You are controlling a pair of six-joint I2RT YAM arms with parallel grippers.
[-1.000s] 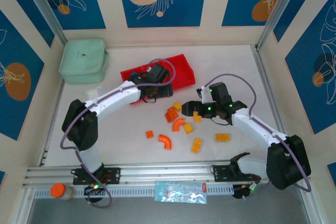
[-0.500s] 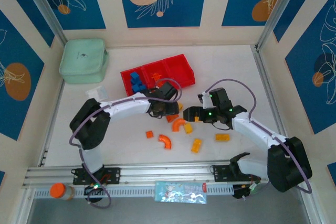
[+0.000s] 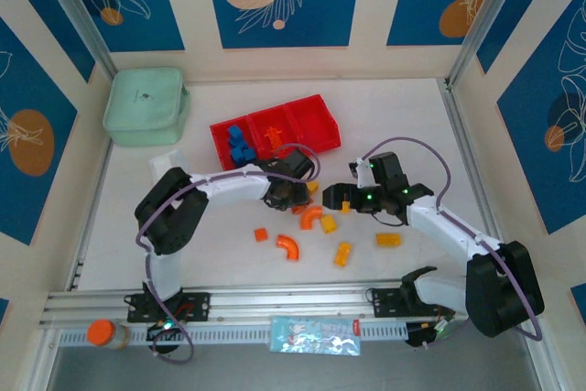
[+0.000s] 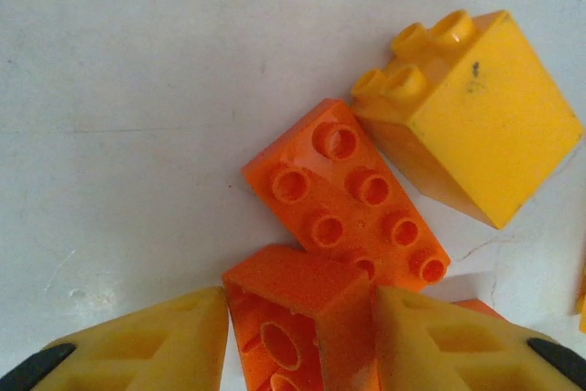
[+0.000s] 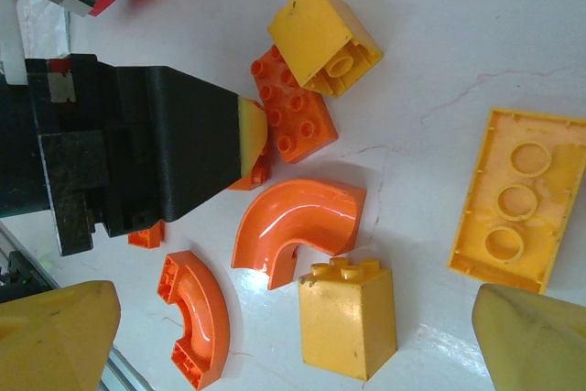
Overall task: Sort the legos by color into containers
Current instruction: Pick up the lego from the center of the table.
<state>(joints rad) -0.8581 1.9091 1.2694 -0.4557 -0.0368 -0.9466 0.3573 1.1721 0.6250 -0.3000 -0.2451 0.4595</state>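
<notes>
One overturned orange brick (image 4: 295,292) is pinched narrow in the left pincer (image 4: 299,341), down on the tabletop (image 4: 137,89) near the red tray (image 3: 308,129). Best lifted straight up so the flat orange neighbour (image 4: 352,199) lying right against it isn't dragged. The right pincer (image 5: 298,331) is held wide open.

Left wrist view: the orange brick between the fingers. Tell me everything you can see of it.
The orange brick is glossy plastic, tipped on its side, so its hollow underside with round tubes faces the camera. It lies on the white table between the yellow fingers of the left gripper, which appear to touch both its flanks. Its far edge meets a flat studded orange brick. The frame edge cuts off its near end.
</notes>
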